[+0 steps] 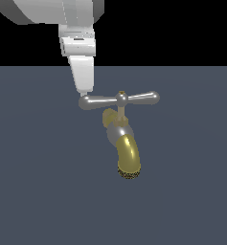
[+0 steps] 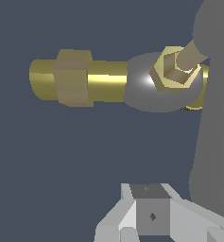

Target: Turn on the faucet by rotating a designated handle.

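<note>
The faucet (image 1: 126, 146) stands in the middle of the exterior view, with a brass-gold curved spout, a silver collar and a dark mesh tip. The handle (image 1: 119, 100), a silver crossbar with rounded ends and a centre hub, lies level on top of it. My gripper (image 1: 85, 92) reaches down from above with its tip at the crossbar's end on the exterior view's left. The fingers are together with nothing between them. In the wrist view the fingers (image 2: 151, 215) sit close to the grey crossbar (image 2: 212, 118), with the brass faucet body (image 2: 85, 78) beyond.
A flat dark grey-blue floor (image 1: 38, 191) spreads around the faucet. My white arm (image 1: 76, 43) comes in from above on the exterior view's left.
</note>
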Available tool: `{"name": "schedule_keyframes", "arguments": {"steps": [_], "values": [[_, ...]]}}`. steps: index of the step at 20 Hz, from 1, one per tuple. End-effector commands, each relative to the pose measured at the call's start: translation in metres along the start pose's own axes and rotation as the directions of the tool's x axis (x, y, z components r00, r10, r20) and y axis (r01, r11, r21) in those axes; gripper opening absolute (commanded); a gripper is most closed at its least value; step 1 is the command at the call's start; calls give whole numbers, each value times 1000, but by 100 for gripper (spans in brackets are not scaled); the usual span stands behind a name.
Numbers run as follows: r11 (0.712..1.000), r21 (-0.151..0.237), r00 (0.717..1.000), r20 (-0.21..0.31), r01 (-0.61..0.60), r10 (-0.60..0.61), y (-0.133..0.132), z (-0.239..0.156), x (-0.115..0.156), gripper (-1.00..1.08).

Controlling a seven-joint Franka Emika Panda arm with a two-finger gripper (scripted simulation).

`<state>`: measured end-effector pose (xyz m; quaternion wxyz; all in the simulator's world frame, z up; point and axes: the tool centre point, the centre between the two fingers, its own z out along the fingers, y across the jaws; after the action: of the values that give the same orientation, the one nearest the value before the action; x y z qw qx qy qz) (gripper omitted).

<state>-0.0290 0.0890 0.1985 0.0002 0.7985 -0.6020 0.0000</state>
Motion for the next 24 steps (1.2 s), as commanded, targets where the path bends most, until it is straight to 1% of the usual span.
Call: {"name": "schedule_keyframes", "arguments": {"steps": [1, 24], "values": [[1000, 0, 1000, 0, 0, 0, 7, 0, -1, -100], [1000, 0, 1000, 0, 0, 0, 75, 0, -8, -100]]}}
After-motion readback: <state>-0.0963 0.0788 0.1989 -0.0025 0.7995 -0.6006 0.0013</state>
